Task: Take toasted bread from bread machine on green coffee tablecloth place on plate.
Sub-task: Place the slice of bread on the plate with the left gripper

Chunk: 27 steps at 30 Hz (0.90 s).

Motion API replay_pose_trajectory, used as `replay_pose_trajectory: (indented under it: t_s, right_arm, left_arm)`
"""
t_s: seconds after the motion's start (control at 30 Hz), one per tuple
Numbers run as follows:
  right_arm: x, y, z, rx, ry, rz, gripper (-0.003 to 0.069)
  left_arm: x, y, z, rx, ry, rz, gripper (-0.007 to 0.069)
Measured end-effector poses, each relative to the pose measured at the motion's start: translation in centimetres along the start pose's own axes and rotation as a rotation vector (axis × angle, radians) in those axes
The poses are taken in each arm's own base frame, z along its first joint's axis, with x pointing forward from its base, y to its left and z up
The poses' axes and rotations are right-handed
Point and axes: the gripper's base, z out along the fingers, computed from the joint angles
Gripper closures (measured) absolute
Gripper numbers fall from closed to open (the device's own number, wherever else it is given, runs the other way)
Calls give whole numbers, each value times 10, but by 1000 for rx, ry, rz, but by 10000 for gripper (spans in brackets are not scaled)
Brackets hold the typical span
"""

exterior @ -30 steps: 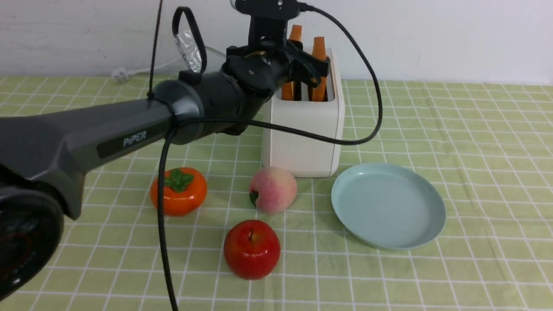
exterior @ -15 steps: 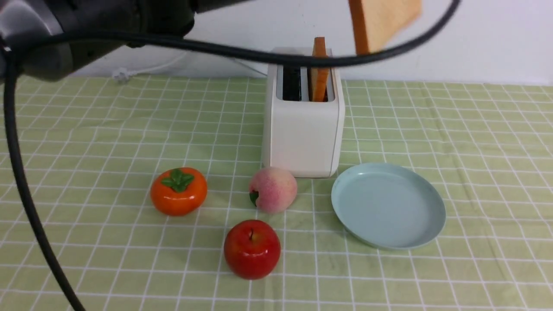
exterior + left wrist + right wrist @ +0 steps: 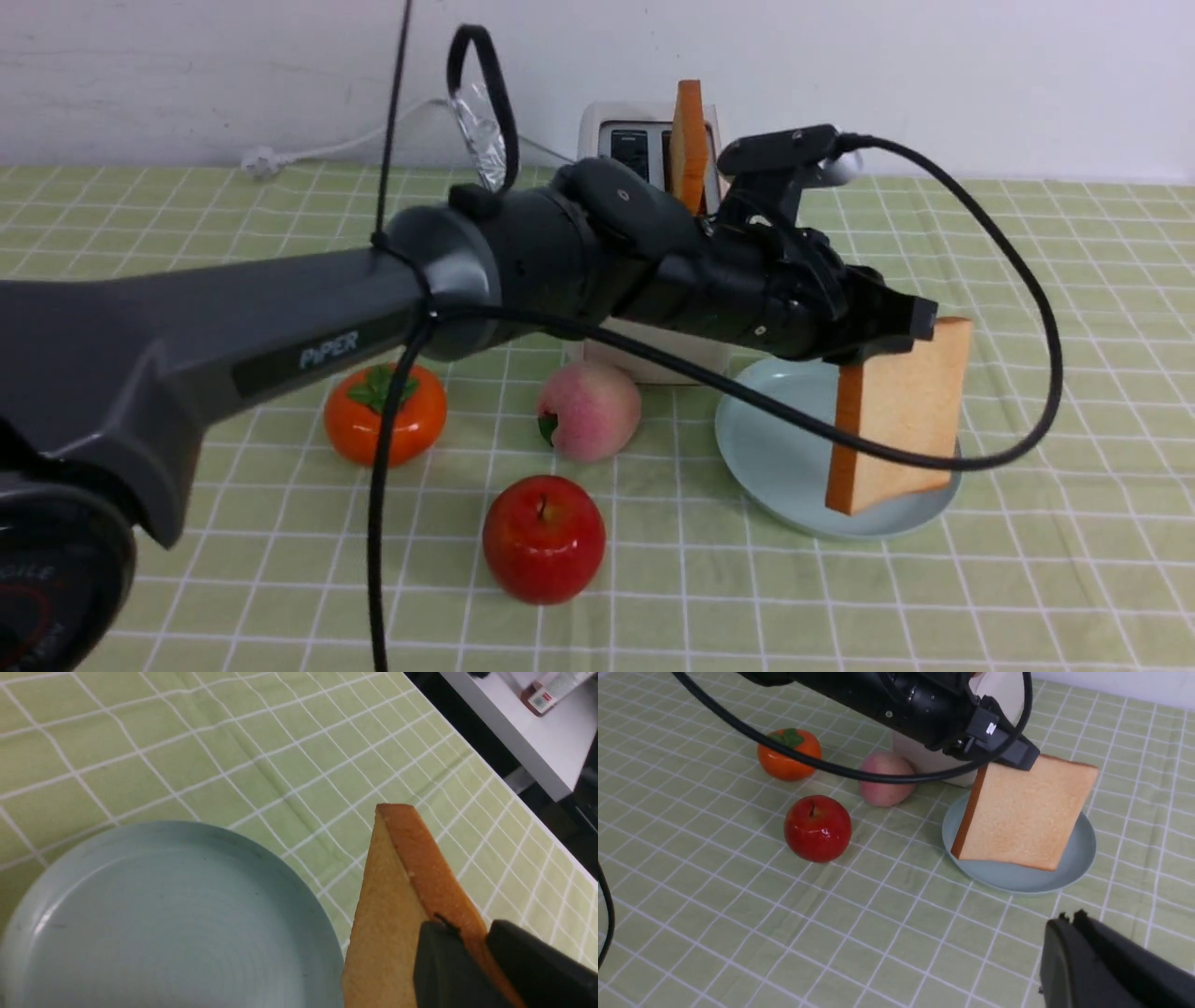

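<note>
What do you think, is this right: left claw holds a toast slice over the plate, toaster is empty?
Not quite. The left claw does hold a toast slice over the plate, but the toaster is not empty: a second slice stands in one of its slots, as the front view shows.

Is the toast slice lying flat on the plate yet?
No, the slice hangs near upright, pinched at its top edge by the left gripper, over the plate.

The cloth (image 3: 1074,280) bears a plate (image 3: 766,467) just below the left gripper (image 3: 910,327); toaster (image 3: 607,364), peach (image 3: 590,411), apple (image 3: 543,539) and persimmon (image 3: 350,425) lie to its left.
</note>
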Motion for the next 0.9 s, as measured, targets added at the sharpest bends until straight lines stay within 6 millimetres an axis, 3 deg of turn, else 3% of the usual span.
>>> replay_pose_trajectory:
  t_s: [0.53, 0.63, 0.9]
  right_arm:
    - [5, 4, 0, -47, 56, 20, 659]
    - [6, 6, 0, -61, 68, 25, 659]
    - [6, 11, -2, -109, 60, 43, 659]
  left_arm:
    - [17, 27, 29, -84, -32, -111, 519]
    - [18, 27, 29, -82, -28, -109, 477]
    - [8, 20, 19, -77, -42, -17, 205]
